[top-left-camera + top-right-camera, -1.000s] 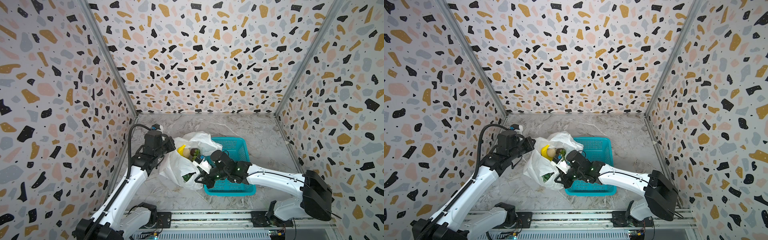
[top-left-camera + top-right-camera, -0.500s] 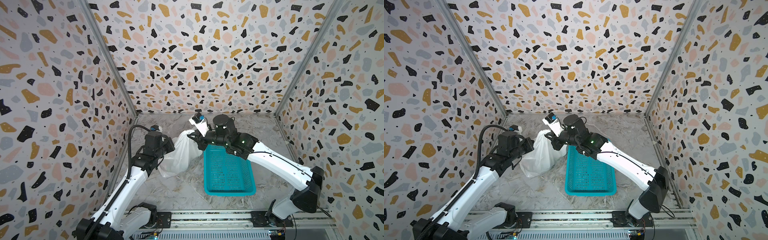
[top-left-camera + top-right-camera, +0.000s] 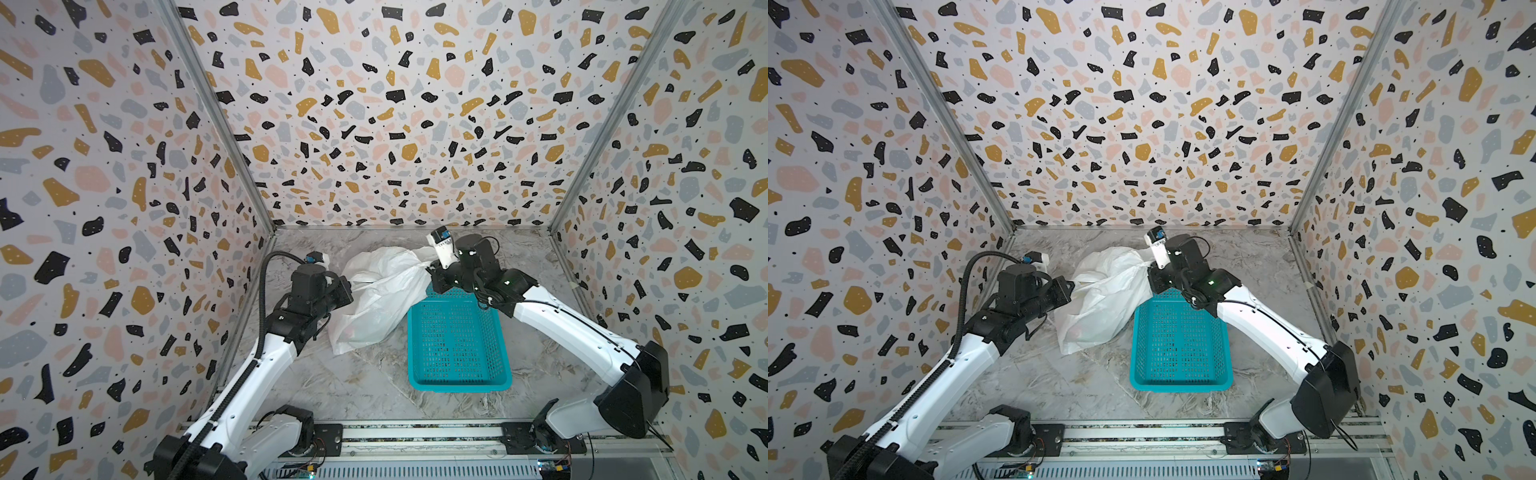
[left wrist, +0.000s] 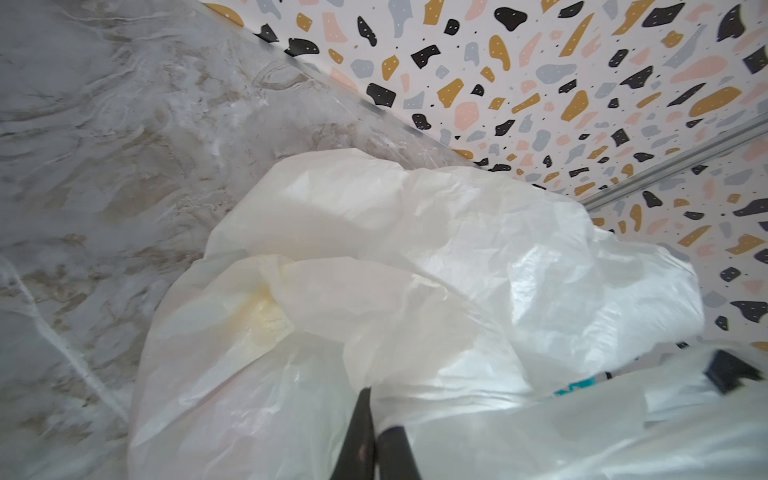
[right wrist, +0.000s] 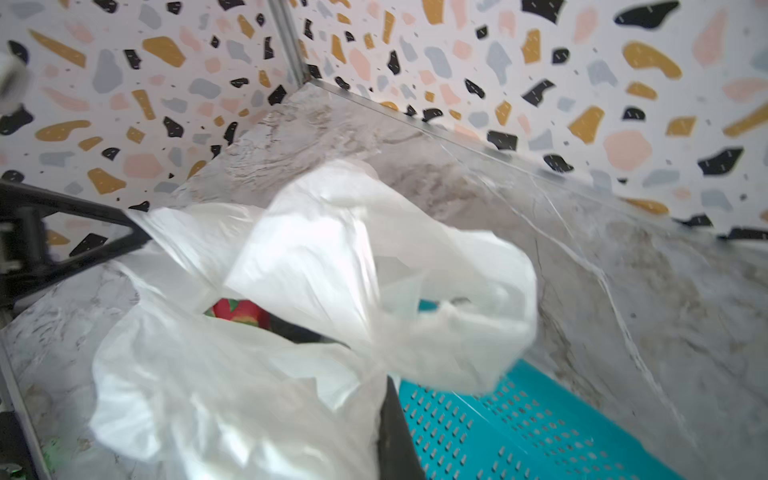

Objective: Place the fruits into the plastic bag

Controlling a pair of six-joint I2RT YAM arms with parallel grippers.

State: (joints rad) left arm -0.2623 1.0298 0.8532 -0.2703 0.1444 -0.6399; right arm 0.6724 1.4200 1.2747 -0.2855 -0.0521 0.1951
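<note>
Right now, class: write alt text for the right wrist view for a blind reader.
A white plastic bag, pinched by the right gripper, fills the view; a red dragon fruit shows through its opening. A teal perforated basket lies beside it.

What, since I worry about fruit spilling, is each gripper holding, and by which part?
Both pinch the plastic bag at its mouth edge: the left gripper on the left side, the right gripper on the right side.

Fruits mostly hidden in plastic bag; only blurry red bit vis. just beyond right gripper.
</note>
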